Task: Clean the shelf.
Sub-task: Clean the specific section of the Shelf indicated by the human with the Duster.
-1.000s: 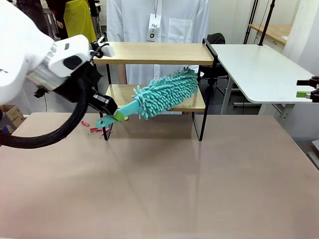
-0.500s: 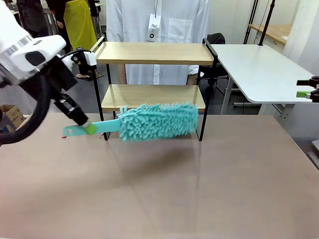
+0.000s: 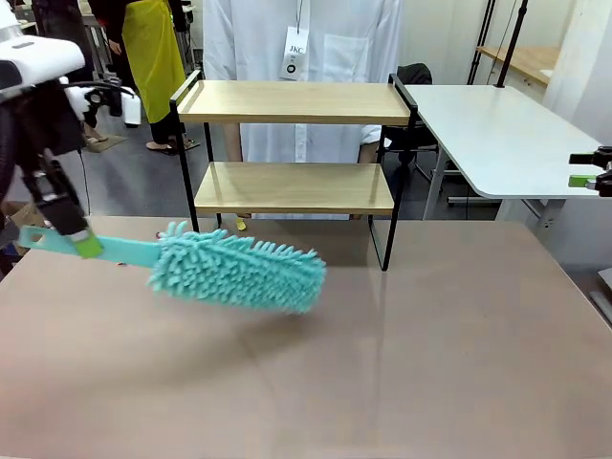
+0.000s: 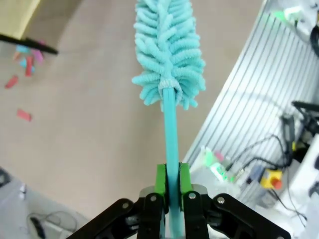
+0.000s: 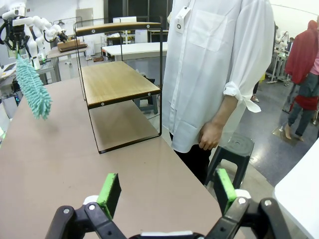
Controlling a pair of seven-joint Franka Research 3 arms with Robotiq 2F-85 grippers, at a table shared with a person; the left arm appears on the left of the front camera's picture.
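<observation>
Gripping the turquoise handle of a fluffy duster point(image 3: 237, 272) between its green pads, the left tool point(image 3: 84, 245) holds the mop head above the worktop point(image 3: 382, 363). Beyond that tool and toward the person's side stands the shelf point(image 3: 292, 143), apart from the duster. Jaws spread wide, the right tool point(image 5: 164, 191) holds nothing, the shelf well ahead of it.
</observation>
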